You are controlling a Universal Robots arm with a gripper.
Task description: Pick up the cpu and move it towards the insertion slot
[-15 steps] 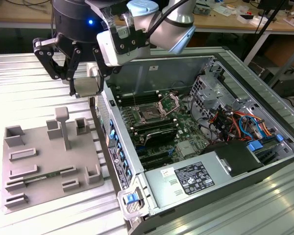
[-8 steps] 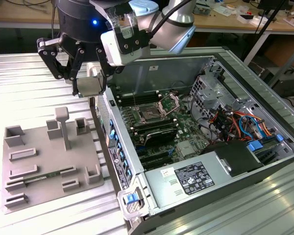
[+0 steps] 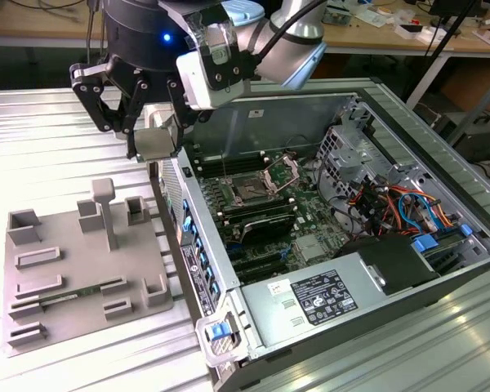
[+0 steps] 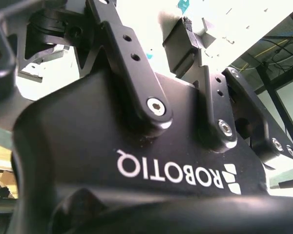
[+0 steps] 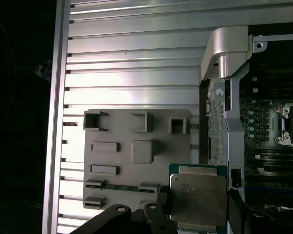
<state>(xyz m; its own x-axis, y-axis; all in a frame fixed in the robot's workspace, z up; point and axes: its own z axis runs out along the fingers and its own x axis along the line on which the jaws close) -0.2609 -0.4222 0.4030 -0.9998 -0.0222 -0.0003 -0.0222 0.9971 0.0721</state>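
My gripper [image 3: 155, 133] is shut on the cpu [image 3: 158, 145], a flat square chip with a silvery top. It hangs in the air above the gap between the grey tray [image 3: 82, 261] and the open computer case. In the first wrist view the cpu [image 5: 198, 197] sits level between the two black fingers [image 5: 159, 210], over the tray's edge beside the case wall. The insertion slot [image 3: 249, 193], a dark square socket with its shiny bracket lifted, lies on the green board to the exterior view's right of the gripper. The first wrist view shows the insertion slot [image 5: 289, 126] inside the case.
The grey tray [image 5: 136, 161] carries raised blocks and a tall post [image 3: 106, 214] below the gripper. The case wall [image 3: 192, 245] with blue tabs stands between tray and board. Memory slots, cables [image 3: 392, 204] and a power supply [image 3: 318, 296] fill the case. Ribbed metal table [image 3: 41, 139] lies all around.
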